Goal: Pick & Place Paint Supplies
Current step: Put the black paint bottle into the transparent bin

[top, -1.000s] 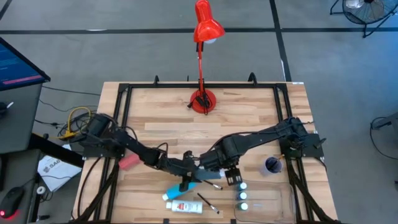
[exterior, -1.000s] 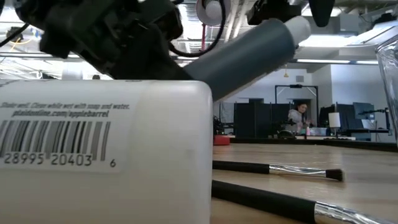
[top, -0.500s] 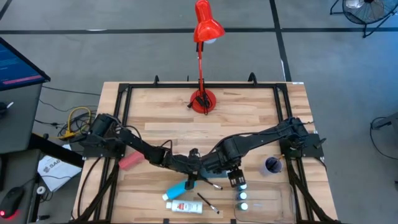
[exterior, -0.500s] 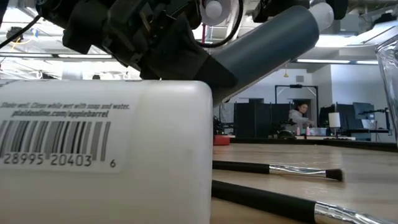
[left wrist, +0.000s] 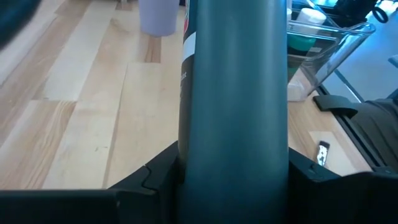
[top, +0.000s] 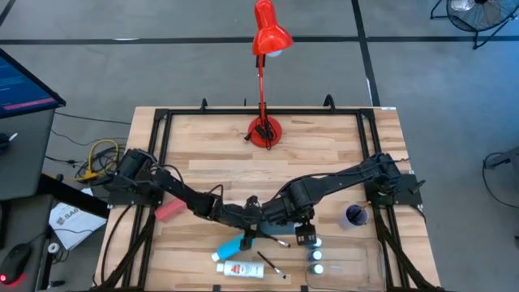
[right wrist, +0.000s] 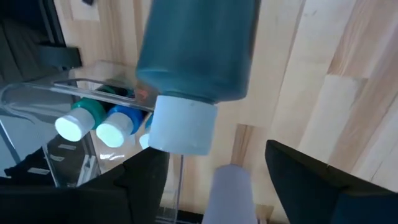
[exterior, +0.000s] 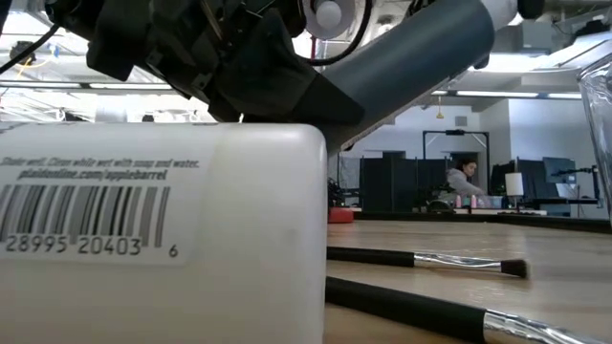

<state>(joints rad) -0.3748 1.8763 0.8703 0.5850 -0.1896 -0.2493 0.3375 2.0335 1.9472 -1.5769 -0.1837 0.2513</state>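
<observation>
My left gripper [top: 247, 234] is shut on a teal-blue paint bottle [exterior: 402, 67] with a white cap, near the table's middle front. The bottle slants up, cap [right wrist: 183, 124] toward the right. My right gripper [top: 304, 235] is open and hangs just right of it, by the clear tray [top: 340, 259]; its fingers touch nothing. A white bottle [top: 238, 268] with a barcode label [exterior: 86, 229] lies on its side at the near edge. Two dark brushes [top: 273, 264] [exterior: 421, 260] lie flat on the wood. My left gripper pinches the teal-blue bottle's body [left wrist: 236, 155] between its two fingers [left wrist: 155, 180], one on each side. The bottle runs forward along the fingers. It is tilted, cap end high. The white bottle hides its lower end in the low view.
The tray holds white-capped teal and blue bottles [right wrist: 78, 121] [top: 316, 255]. A lilac cup [top: 354, 216] stands right of the grippers. A red desk lamp [top: 264, 130] stands at the far middle, and a pink object [top: 169, 211] lies left. Bare wood lies between lamp and arms.
My left gripper has raised the teal-blue bottle and carried it a little toward the table's right; the bottle now slants more steeply, its cap higher in the low view. The white bottle and the brushes have stayed where they were.
</observation>
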